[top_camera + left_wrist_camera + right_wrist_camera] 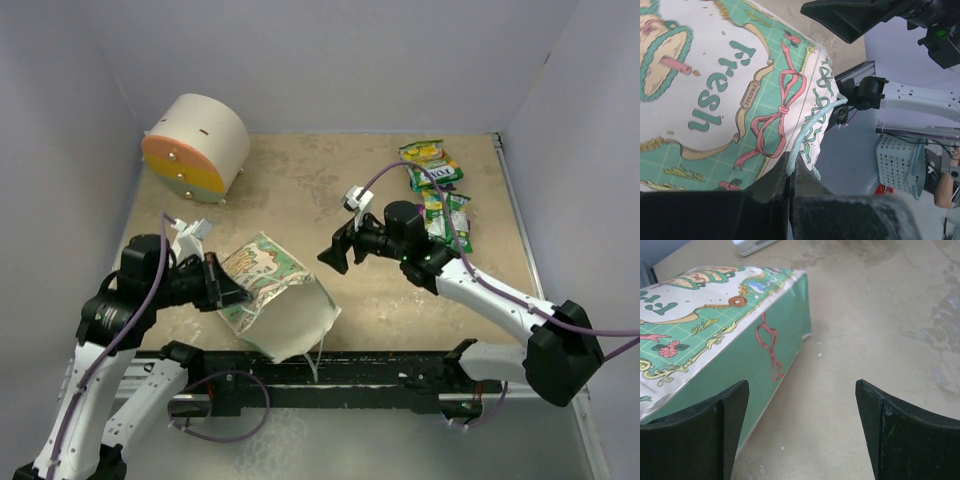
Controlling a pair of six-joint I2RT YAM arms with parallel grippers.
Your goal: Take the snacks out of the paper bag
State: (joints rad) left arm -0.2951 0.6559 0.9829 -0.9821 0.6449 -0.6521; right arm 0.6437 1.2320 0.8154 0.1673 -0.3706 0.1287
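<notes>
The green paper bag (pixel 268 280) lies tilted on the table, its pale open mouth (pixel 298 322) facing the near edge. My left gripper (pixel 232 293) is shut on the bag's thin pale-blue string handle (pixel 812 117), with the fingertips (pixel 801 172) pinching it against the printed front panel (pixel 715 90). My right gripper (pixel 336 256) is open and empty, low over the table just right of the bag's green side (pixel 735 360). Several snacks (pixel 432 175) lie in a pile at the back right, partly hidden under the right arm. I cannot see into the bag.
A big cream cylinder with an orange face (pixel 195 148) lies at the back left. A black rail (pixel 340 372) runs along the near edge. Grey walls close in the table on three sides.
</notes>
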